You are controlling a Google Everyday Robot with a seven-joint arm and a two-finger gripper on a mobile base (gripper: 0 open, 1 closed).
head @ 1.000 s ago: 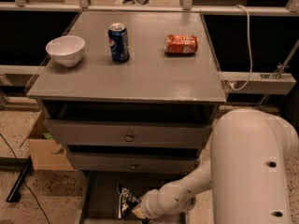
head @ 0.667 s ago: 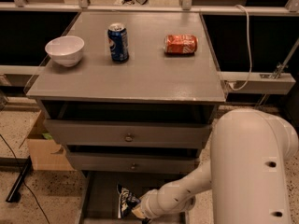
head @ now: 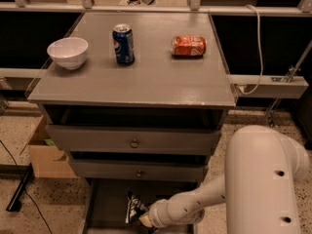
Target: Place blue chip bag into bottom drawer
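Gripper (head: 145,220) sits low inside bottom drawer (head: 104,204) against blue chip bag (head: 132,207), grip closed; best to settle bag flat, clear of drawer front.

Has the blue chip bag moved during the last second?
Yes. The blue chip bag has shifted slightly, still just below the lower drawer knob, over the bottom drawer, with the tool at its lower right.
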